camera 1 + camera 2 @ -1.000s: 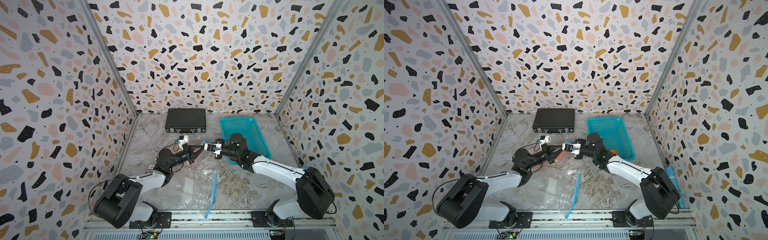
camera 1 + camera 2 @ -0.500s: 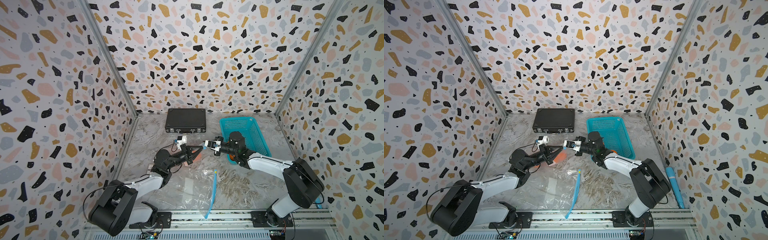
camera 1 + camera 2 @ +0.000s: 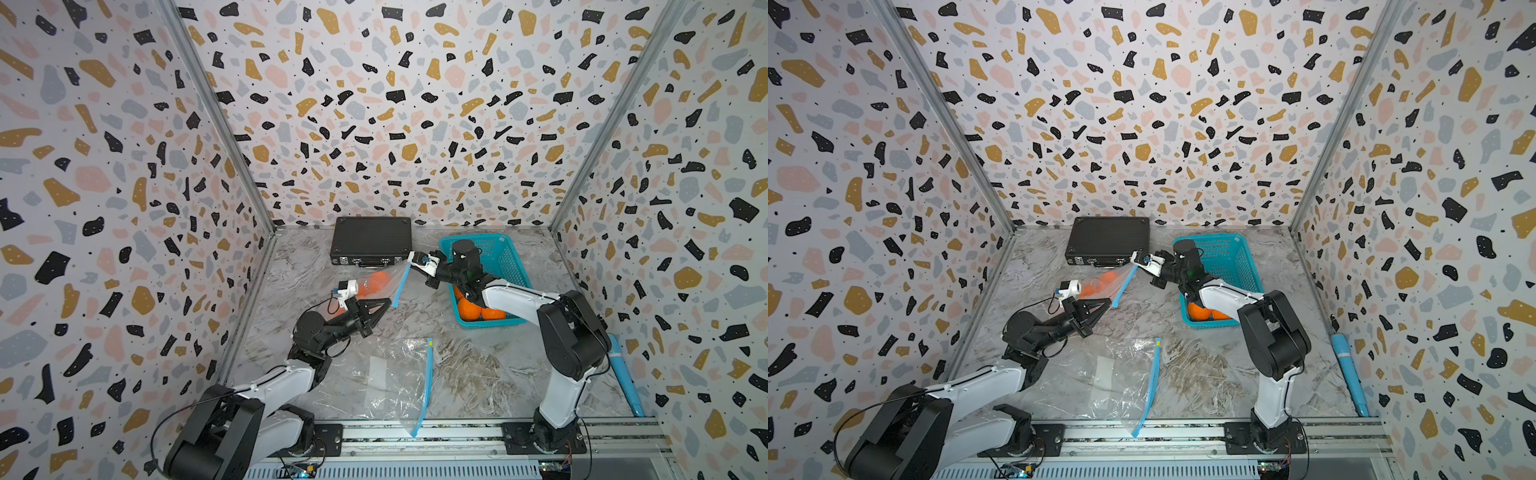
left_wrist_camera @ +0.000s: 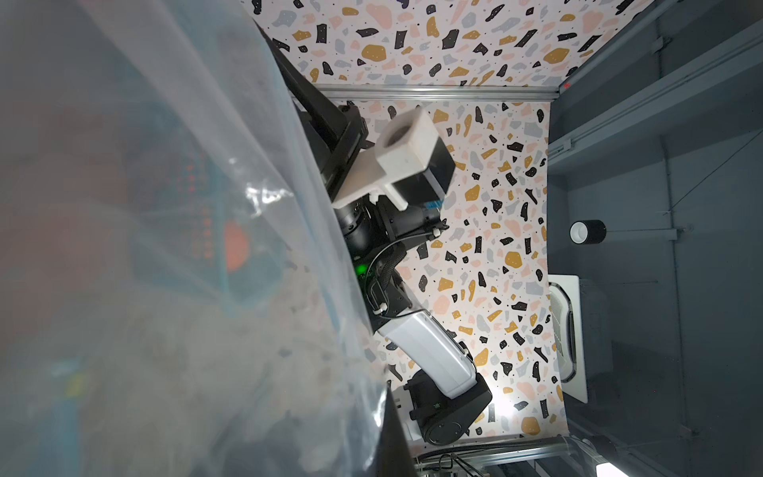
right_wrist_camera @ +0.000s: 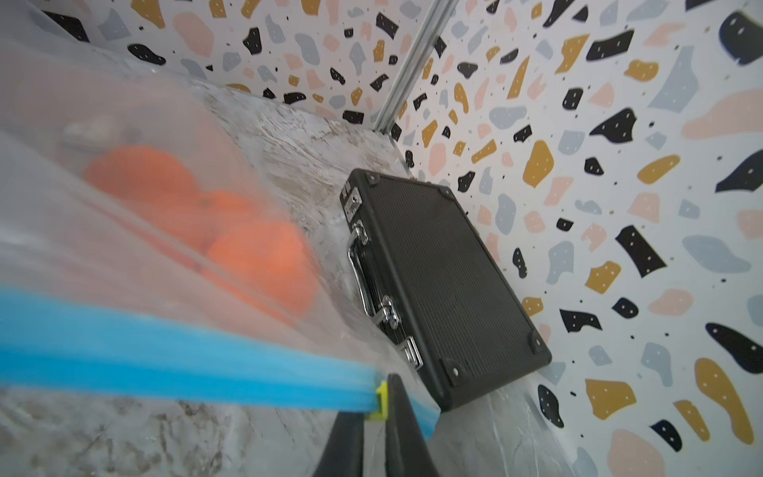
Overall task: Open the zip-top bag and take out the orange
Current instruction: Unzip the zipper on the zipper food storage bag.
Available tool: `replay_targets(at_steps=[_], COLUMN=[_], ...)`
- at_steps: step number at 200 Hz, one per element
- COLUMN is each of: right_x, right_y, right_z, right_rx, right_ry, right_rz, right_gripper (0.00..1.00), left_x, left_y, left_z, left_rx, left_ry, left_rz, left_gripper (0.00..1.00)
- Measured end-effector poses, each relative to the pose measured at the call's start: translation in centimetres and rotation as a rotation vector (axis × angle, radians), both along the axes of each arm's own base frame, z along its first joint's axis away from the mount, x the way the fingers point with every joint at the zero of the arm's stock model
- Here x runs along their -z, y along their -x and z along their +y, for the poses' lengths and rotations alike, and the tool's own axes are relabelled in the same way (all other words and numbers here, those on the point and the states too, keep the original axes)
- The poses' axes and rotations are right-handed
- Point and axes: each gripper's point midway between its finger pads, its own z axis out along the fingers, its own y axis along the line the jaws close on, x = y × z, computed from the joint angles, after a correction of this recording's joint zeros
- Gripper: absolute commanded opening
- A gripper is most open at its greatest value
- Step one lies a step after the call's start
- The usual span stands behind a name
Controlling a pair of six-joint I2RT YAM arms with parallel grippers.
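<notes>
The clear zip-top bag hangs stretched between both grippers, off the table. Its blue zip strip runs taut from one gripper to the other. Two oranges show through the plastic. My left gripper is shut on the lower end of the bag's top edge; in the left wrist view the plastic fills most of the picture. My right gripper is shut on the yellow slider near the strip's far end.
A black case lies at the back, close behind the right gripper. A teal basket to the right holds oranges. An empty zip-top bag lies flat at the front. A blue cylinder lies by the right wall.
My right gripper has moved back and down toward the case with the slider, drawing the zip strip taut. The bag's oranges now show between the grippers. The left gripper has barely moved.
</notes>
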Motion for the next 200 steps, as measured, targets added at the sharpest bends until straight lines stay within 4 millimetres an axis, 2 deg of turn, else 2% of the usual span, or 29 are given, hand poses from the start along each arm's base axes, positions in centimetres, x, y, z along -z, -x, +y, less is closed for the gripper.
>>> replay_targets(at_steps=[71,103,117,125,132,152,163,182,200], right_x=[2.2,2.1,2.3,2.4,2.5,2.2,1.9,1.3,0.6], right_y=[-2.0,-2.5,-3.4,-4.0,-4.5,-5.0,-4.5,-2.9,-1.0], right_z=[-0.8,-0.5,-1.5,-2.5,-3.2,-4.8,-5.0,-4.0,-2.8], right_rx=[0.074,0.078,0.131,0.165,0.186,0.220,0.216,0.181,0.133], right_ry=[0.060,0.062,0.069,0.070,0.067,0.049,0.043,0.047,0.041], right_rz=[0.064,0.070,0.071,0.081,0.091,0.119,0.126,0.132,0.134], right_gripper=[0.00,0.00,0.00,0.00,0.00,0.00,0.00,0.00,0.00], left_x=[0.2,0.6,0.6,0.7,0.8,1.8,1.5,-0.5,-2.6], left_y=[2.0,2.8,3.9,4.4,4.7,4.6,4.1,3.1,2.3], left_z=[0.7,1.0,0.9,0.9,0.9,1.2,1.7,3.0,3.7], left_rx=[0.008,0.002,0.034,0.048,0.054,0.030,-0.022,-0.126,-0.197], left_ry=[-0.014,-0.053,-0.087,-0.110,-0.134,-0.246,-0.330,-0.468,-0.583], left_rz=[-0.018,-0.017,-0.050,-0.074,-0.090,-0.091,-0.107,-0.175,-0.250], left_gripper=[0.00,0.00,0.00,0.20,0.29,0.41,0.45,0.65,0.70])
